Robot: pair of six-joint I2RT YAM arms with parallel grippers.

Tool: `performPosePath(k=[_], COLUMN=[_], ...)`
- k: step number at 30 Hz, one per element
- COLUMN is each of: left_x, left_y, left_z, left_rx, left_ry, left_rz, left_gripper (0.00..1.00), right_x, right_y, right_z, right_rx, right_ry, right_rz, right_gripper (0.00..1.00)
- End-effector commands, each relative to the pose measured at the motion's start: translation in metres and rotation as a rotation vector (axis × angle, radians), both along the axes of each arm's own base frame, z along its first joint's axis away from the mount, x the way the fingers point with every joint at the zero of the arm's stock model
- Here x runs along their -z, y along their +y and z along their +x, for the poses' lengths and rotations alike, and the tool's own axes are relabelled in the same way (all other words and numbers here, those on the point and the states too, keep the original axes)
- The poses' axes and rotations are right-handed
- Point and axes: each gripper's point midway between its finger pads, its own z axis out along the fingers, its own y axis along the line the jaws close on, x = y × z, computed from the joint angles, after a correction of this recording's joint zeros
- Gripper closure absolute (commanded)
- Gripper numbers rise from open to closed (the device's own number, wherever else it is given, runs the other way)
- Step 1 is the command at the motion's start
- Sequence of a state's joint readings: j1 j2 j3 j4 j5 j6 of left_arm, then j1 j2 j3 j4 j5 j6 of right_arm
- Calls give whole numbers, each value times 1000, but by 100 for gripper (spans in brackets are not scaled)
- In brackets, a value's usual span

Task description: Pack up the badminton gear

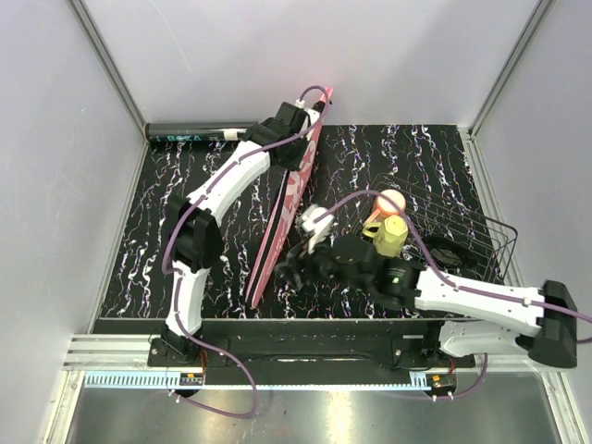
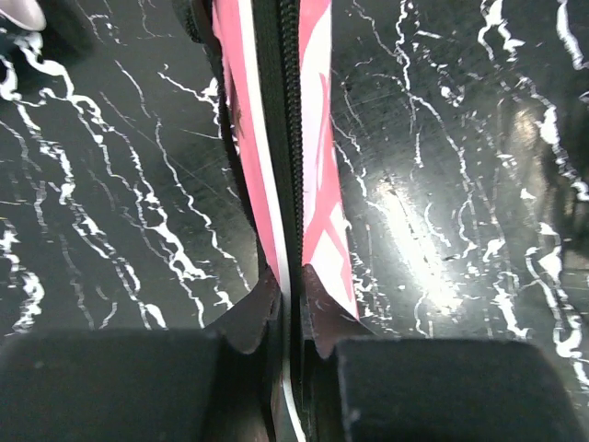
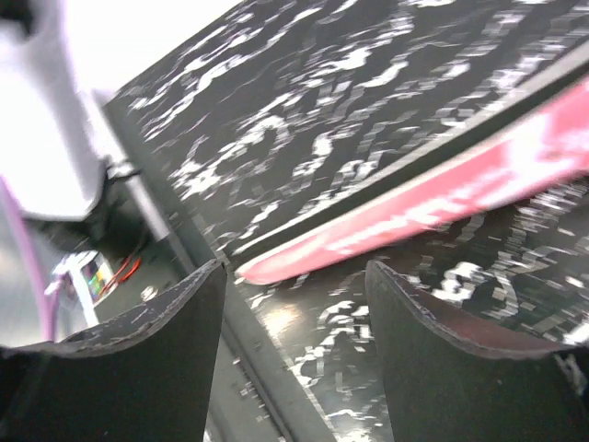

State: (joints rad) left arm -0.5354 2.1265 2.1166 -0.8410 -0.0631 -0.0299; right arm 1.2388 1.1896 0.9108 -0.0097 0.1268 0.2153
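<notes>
1. The long pink racquet cover with white lettering (image 1: 282, 213) was held up over the black, white-veined tabletop (image 1: 398, 157). Its long axis ran diagonally, with the far end pointing toward the back wall and slightly to the right, and the near end pointing toward the arm bases.
2. The left claw (image 1: 310, 120) was at the far end of the cover, pressed together on it. In the left wrist view, the left claw (image 2: 290, 308) pinched the cover's zipper edge (image 2: 313, 138) between its two black fingers (image 2: 253, 318). The black zipper ran straight away from the grip along the cover's length.
3. The right claw (image 1: 289, 273) was near the cover's near end, just to that end's right, and touched nothing.
4. In the right wrist view, the right claw (image 3: 294, 350) was spread with nothing between its fingers (image 3: 156, 359). The rounded near tip of the cover (image 3: 368, 230) lay just beyond the fingertips, and the rest of the cover stretched off to the claw's right, blurred.
5. A long black tube (image 1: 194, 134) lay along the back wall, to the left of the left claw, with its long axis running left to right.
6. Behind the right claw's wrist stood a yellow-green cup and a peach cup (image 1: 388, 236). They were just beside a black wire basket (image 1: 462, 227) on the far side of that arm.
</notes>
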Motion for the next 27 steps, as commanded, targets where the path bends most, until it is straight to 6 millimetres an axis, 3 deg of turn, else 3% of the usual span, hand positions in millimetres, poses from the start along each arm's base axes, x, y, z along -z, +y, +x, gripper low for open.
performPosePath(k=[1, 6, 8, 12, 15, 16, 17, 19, 20, 25, 26, 27], left_x=[-47, -23, -16, 18, 32, 31, 30, 19, 5, -45, -66, -70], left_y=[2, -28, -38, -52, -58, -60, -64, -65, -66, -64, -55, -55], left_z=[6, 0, -1, -4, -7, -8, -10, -12, -15, -32, -34, -41], left_rx=[17, 72, 87, 104, 98, 94, 103, 92, 98, 63, 47, 45], left_ry=[-222, -211, -202, -142, -107, -100, -90, -91, -97, -49, -64, -34], left_rz=[168, 223, 218, 222, 199, 180, 160, 118, 81, -145, -194, -242], left_gripper=[100, 100, 100, 97, 87, 74, 68, 51, 47, 39, 38, 38], right_x=[8, -16, -18, -13, -6, -3, 0, 4, 9, 23, 28, 29], right_y=[-58, -102, -117, -134, -137, -135, -134, -132, -135, -149, -157, -159], right_z=[52, 58, 55, 54, 53, 54, 54, 58, 61, 79, 84, 86], right_rx=[326, 454, 479, 528, 542, 542, 542, 556, 585, 734, 777, 801], right_ry=[32, 4, 3, 9, 24, 30, 33, 38, 38, 75, 81, 100], right_rz=[47, 156, 187, 190, 176, 169, 160, 137, 113, 48, 23, 27], right_gripper=[30, 29, 28, 27, 27, 27, 27, 27, 27, 27, 27, 27])
